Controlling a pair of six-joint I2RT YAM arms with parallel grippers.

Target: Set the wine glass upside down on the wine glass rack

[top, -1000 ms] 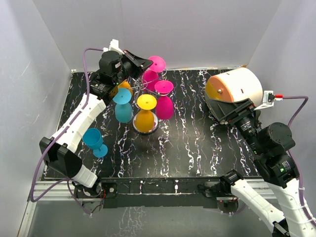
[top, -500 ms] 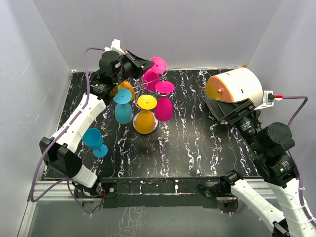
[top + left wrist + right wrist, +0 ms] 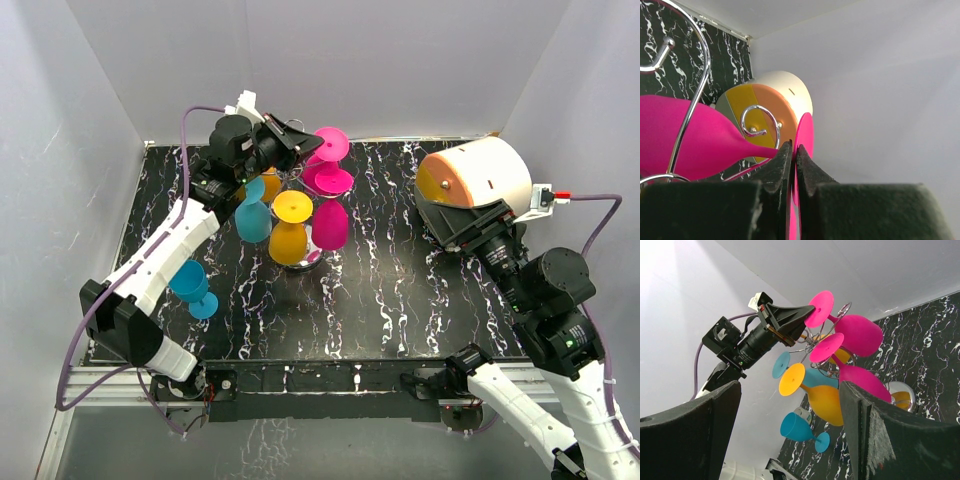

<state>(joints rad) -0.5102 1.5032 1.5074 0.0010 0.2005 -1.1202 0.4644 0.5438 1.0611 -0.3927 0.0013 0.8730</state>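
My left gripper [image 3: 303, 141] is shut on the foot of a pink wine glass [image 3: 332, 140], held upside down high at the back of the wine glass rack [image 3: 316, 252]. In the left wrist view the jaws [image 3: 794, 148] pinch the thin pink foot, the pink bowl [image 3: 685, 135] lies left, and the rack's wire [image 3: 691, 107] curls across it. Teal, yellow, orange and pink glasses hang upside down on the rack. A teal glass [image 3: 190, 285] stands upright on the table at the left. My right gripper [image 3: 790, 435] is open and empty.
A white-and-orange cylinder [image 3: 478, 172] sits at the back right, just above my right gripper [image 3: 452, 226]. White walls close in the black marbled table [image 3: 400, 300] on three sides. The rack's chrome base [image 3: 900, 392] shows in the right wrist view.
My left gripper has moved right and a little forward with the pink glass, over the rack's top. The hung glasses have shifted slightly. The right arm has not moved.
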